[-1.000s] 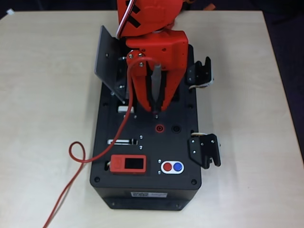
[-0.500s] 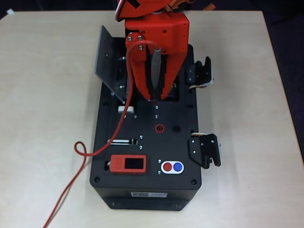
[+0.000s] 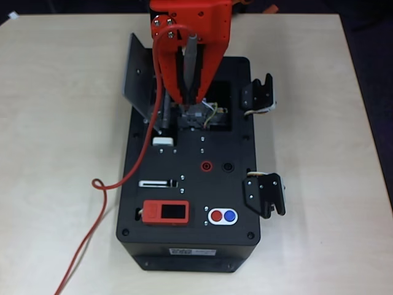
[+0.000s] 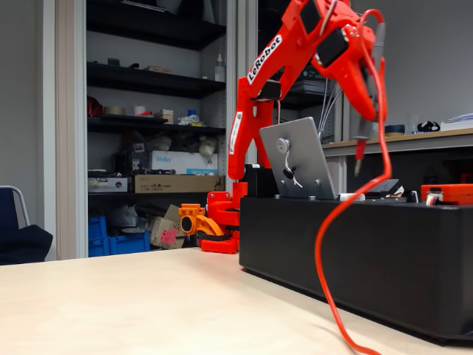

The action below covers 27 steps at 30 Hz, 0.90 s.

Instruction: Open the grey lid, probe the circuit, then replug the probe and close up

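Note:
The grey lid [image 3: 139, 77] stands swung open on the left edge of the black box [image 3: 236, 184]; in the fixed view the lid [image 4: 299, 159] is upright with its knob facing the camera. Beside it, the circuit [image 3: 209, 115] lies bare in the dark recess. My red gripper [image 3: 190, 101] is shut on the probe [image 3: 191, 64], which points down over the recess's left part. In the fixed view the probe [image 4: 375, 70] hangs in the gripper [image 4: 372, 111] with its tip a little above the box top [image 4: 355, 244]. Its red cable [image 3: 98, 184] trails off the box to the left.
On the box top sit a round red socket [image 3: 207, 166], a black socket [image 3: 228, 166], a white slider tab [image 3: 163, 141], a red module [image 3: 166, 212] and red and blue buttons [image 3: 222, 216]. Two black latches [image 3: 265, 193] stick out on the right. Shelves fill the background.
The gripper has carried the probe away from the red socket toward the far end of the box, now over the open recess. The cable loop shifted with it.

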Each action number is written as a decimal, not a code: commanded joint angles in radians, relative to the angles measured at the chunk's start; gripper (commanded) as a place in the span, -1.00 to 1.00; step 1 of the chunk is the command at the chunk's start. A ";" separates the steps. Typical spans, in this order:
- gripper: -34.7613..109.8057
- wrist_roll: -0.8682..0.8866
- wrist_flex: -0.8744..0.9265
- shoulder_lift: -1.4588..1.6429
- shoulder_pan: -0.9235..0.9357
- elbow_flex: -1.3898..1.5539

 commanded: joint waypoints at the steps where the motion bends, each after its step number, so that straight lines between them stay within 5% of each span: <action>1: -0.52 -0.011 0.008 0.118 0.006 0.061; 27: -0.52 -0.038 -0.259 0.551 -0.003 0.710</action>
